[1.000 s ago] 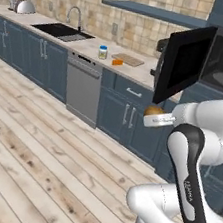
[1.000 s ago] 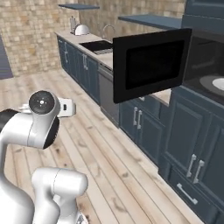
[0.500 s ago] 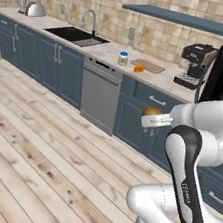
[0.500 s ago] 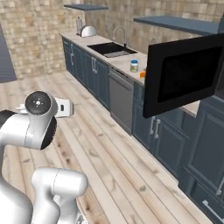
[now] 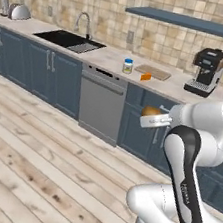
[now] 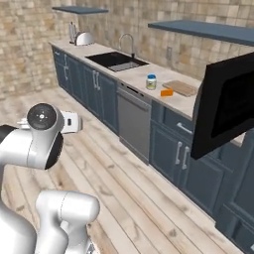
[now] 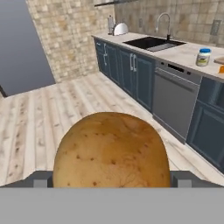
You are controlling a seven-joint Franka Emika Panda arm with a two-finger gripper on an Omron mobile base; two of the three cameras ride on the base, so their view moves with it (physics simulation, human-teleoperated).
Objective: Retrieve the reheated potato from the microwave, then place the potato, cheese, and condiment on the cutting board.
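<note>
From the left base view, my pincer point(image 5: 151, 117) grips the potato point(image 5: 151, 111) out in front of the cabinets, while the condiment point(image 5: 127, 66), cheese point(image 5: 146, 77) and cutting board point(image 5: 153, 72) sit on the tabletop point(image 5: 106, 57). The right base view shows the microwave point(image 6: 224, 111) door swung open. In the hand view, the potato point(image 7: 111, 151) sits wedged between my widely spread fingertips.
</note>
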